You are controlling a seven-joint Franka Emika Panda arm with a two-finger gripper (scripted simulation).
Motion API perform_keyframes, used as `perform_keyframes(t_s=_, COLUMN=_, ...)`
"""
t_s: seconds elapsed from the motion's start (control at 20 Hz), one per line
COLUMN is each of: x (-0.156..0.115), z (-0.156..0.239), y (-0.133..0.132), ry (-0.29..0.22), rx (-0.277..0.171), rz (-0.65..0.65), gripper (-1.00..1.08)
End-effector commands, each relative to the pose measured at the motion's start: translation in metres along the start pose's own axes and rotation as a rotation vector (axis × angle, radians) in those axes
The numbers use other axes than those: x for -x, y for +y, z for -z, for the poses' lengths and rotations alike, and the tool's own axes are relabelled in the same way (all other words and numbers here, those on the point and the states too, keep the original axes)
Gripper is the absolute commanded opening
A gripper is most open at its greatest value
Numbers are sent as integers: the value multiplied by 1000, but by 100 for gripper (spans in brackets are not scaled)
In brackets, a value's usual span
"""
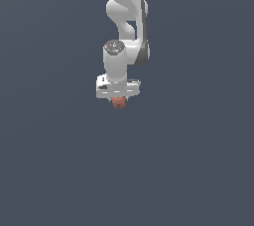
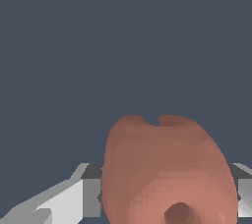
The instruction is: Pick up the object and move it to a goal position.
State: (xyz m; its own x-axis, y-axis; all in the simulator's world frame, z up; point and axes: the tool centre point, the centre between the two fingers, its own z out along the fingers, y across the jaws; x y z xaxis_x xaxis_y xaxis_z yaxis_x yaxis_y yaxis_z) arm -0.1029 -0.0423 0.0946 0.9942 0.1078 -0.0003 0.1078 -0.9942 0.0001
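The object (image 1: 118, 102) is a tiny orange-red lump with two short legs. It hangs just under the white gripper (image 1: 118, 100) in the middle of the exterior view. The gripper is shut on it, with the fingers mostly hidden behind the hand. In the wrist view the object (image 2: 167, 169) fills the lower middle, held between the grey-white fingers (image 2: 69, 201), its notched end pointing away from the camera. The white arm (image 1: 126, 17) comes down from the top of the exterior view.
A plain dark grey-blue surface (image 1: 59, 170) fills the rest of both views. No other object and no goal marker shows.
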Motion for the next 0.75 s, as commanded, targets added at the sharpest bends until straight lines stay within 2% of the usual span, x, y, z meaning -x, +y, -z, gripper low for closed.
perform_keyframes(t_s=0.0, x=7, z=15, y=1, ry=0, rx=0, rz=0, gripper=-100)
perform_keyframes(t_s=0.35, x=20, z=44, y=2, ry=0, rx=0, rz=1, gripper=-100)
perform_keyframes(t_s=0.7, x=23, z=54, y=3, ry=0, rx=0, rz=1, gripper=-100)
